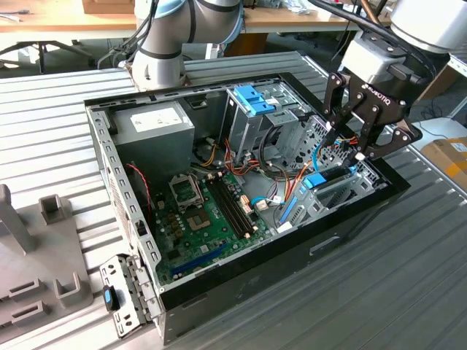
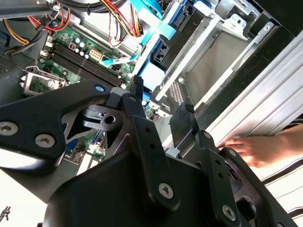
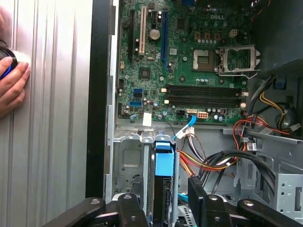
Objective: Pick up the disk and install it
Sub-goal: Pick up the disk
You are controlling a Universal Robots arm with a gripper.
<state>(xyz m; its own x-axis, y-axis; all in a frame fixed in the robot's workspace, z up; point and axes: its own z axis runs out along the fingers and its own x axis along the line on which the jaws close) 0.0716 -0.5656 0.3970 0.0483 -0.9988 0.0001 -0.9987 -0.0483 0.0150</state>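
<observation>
The disk (image 1: 315, 182) stands on edge in the low drive bay at the corner of the open computer case (image 1: 109, 168) on the exterior view's right. Its light-blue bracket (image 3: 164, 163) faces up, and in the second wrist view the disk (image 2: 158, 49) sits between the bay's metal rails. My gripper (image 1: 344, 146) hangs just above it, open, with one black finger on either side of the disk's line and nothing held. In both wrist views the fingers (image 3: 196, 189) (image 2: 137, 94) are spread apart over the bay.
A green motherboard (image 1: 208, 211) covers the case floor. A grey power-supply box (image 1: 157, 124) and a tall cage with blue tabs (image 1: 255, 98) stand at the back. Cable bundles (image 3: 222, 161) run beside the bay. A person's hand (image 3: 12, 80) rests on the slatted table outside the case.
</observation>
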